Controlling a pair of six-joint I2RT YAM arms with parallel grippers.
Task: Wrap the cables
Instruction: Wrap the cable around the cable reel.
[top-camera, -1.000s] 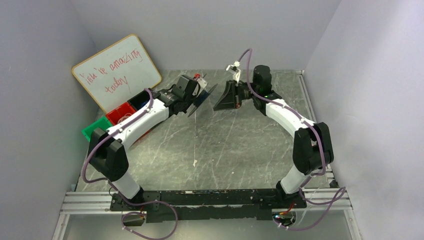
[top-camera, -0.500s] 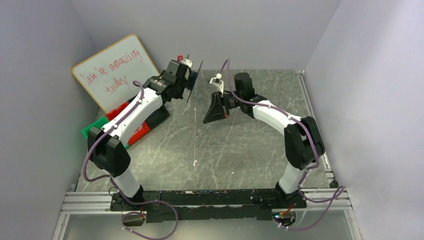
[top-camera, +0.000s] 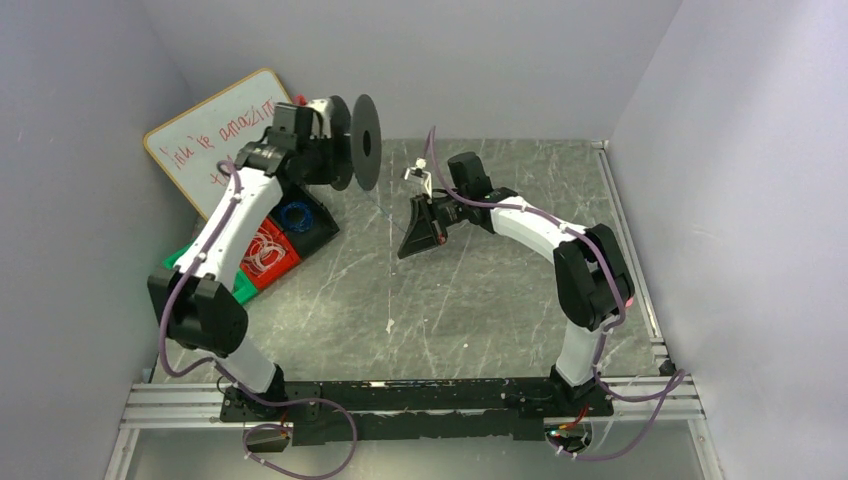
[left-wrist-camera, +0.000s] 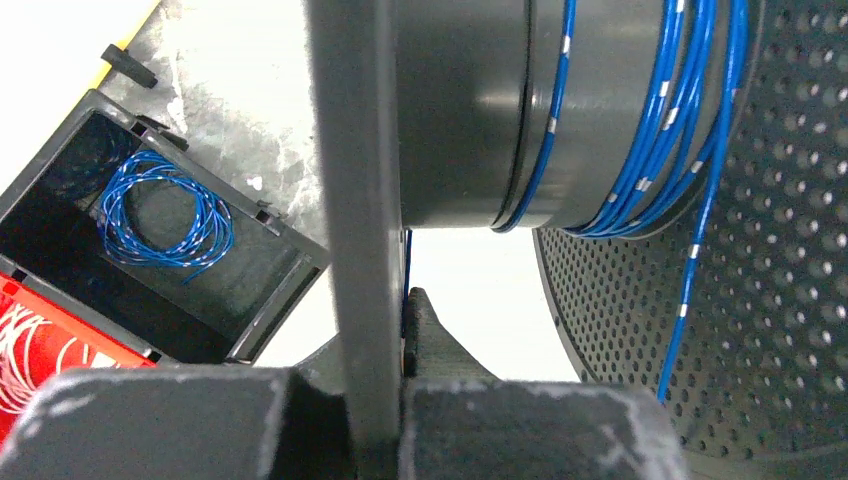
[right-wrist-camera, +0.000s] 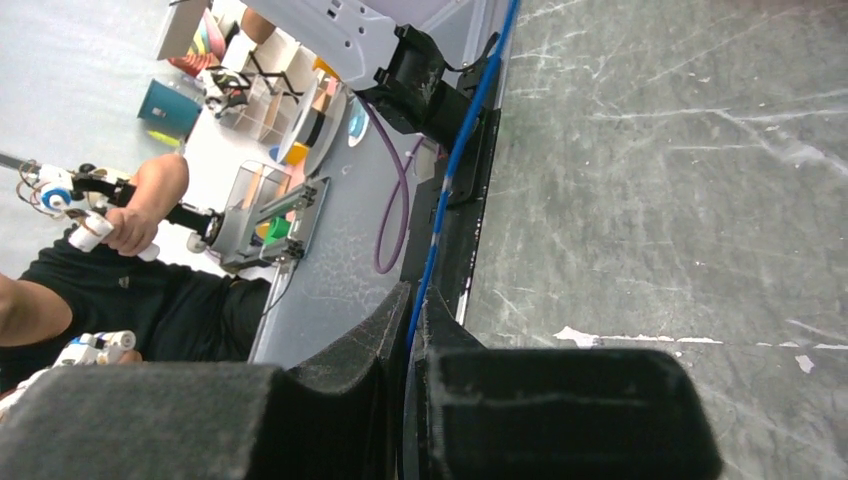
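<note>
So far only a few turns of blue wire (left-wrist-camera: 690, 90) sit on the black spool (left-wrist-camera: 460, 110) just beyond the left gripper (left-wrist-camera: 385, 345), which clamps its flange (left-wrist-camera: 355, 200), while the right gripper (right-wrist-camera: 412, 330) pinches the trailing strand (right-wrist-camera: 455, 170) in its closed jaws, so most winding seems left.

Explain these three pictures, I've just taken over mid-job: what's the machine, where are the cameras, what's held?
Two robot arms stand on a table. One picture looks down from above and behind them; the other two come from a camera on each wrist. The left gripper is clamped on the flange of a black spool, held up, with blue wire wound on it. The right gripper pinches a strand of that wire. A black bin holds a blue coil; a red bin holds whitish coils.
</note>
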